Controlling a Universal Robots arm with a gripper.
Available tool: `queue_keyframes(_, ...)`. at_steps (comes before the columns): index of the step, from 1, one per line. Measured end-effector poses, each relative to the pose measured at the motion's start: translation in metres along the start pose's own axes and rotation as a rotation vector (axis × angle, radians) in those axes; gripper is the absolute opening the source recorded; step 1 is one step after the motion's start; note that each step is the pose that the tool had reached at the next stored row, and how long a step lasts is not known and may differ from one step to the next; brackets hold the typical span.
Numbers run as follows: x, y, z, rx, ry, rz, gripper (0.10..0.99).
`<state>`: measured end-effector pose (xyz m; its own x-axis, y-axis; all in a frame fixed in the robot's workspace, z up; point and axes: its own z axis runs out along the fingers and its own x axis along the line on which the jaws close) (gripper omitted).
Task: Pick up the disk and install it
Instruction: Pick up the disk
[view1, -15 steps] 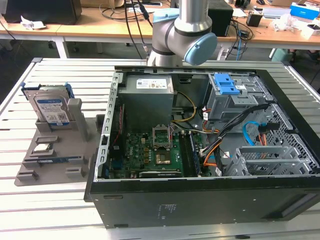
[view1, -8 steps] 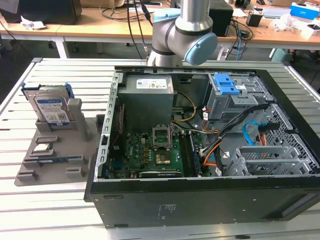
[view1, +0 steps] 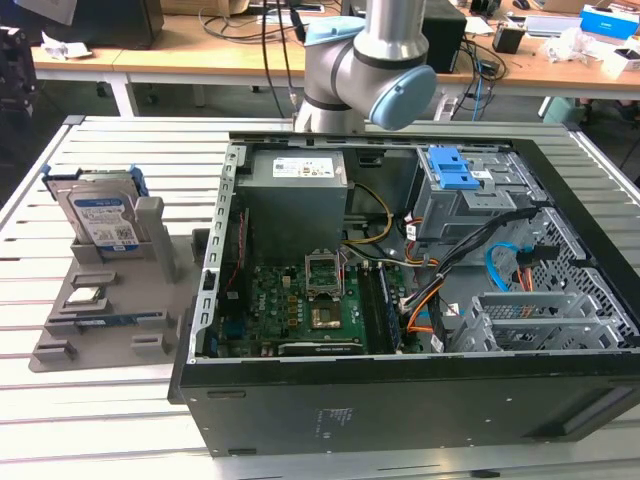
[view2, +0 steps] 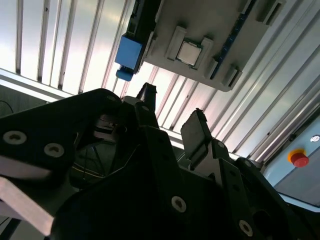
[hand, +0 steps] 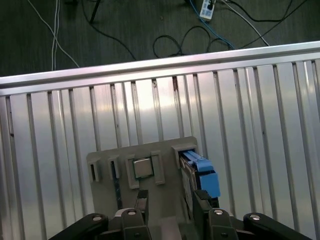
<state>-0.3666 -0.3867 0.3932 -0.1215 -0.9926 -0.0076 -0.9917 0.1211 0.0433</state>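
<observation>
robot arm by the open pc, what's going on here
A Universal Robots arm has the job of installing the disk in the open computer case. The disk stands on edge in the grey parts holder on the slatted table, at the exterior view's left of the case, not yet gripped. In the first wrist view the gripper hangs above the holder, open and empty, near the disk's blue bracket and a small square chip.
</observation>
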Motion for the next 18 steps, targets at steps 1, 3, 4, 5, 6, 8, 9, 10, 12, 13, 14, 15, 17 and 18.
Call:
queue_keyframes(1, -0.0013, -0.0034, 0.0, 0.0, 0.0007, 0.0, 0.482)
queue_keyframes(3, -0.0029, -0.0076, -0.0002, 0.0, 0.0013, 0.0, 0.482)
queue_keyframes(4, -0.0037, -0.0096, -0.0003, 0.0, 0.0015, 0.0, 0.482)
queue_keyframes(5, -0.0046, -0.0116, -0.0004, 0.0, 0.0018, 0.0, 0.482)
queue_keyframes(6, -0.0058, -0.014, -0.0005, 0.0, 0.0019, 0.0, 0.482)
queue_keyframes(8, -0.0076, -0.0176, -0.0006, 0.0, 0.0022, 0.0, 0.482)
queue_keyframes(9, -0.0086, -0.0195, -0.0007, 0.0, 0.0024, 0.0, 0.482)
queue_keyframes(10, -0.0097, -0.0219, -0.0008, 0.0, 0.0026, 0.0, 0.482)
queue_keyframes(12, -0.0113, -0.0264, -0.001, 0.0, 0.0027, 0.0, 0.482)
queue_keyframes(13, -0.0119, -0.0281, -0.001, 0.0, 0.0027, 0.0, 0.482)
queue_keyframes(14, -0.0124, -0.0294, -0.001, 0.0, 0.0027, 0.0, 0.482)
queue_keyframes(15, -0.0132, -0.031, -0.001, 0.0, 0.003, 0.0, 0.482)
queue_keyframes(17, -0.0148, -0.0334, -0.0006, 0.0, 0.0037, 0.0, 0.482)
queue_keyframes(18, -0.0153, -0.0345, -0.0003, 0.0, 0.004, 0.0, 0.482)
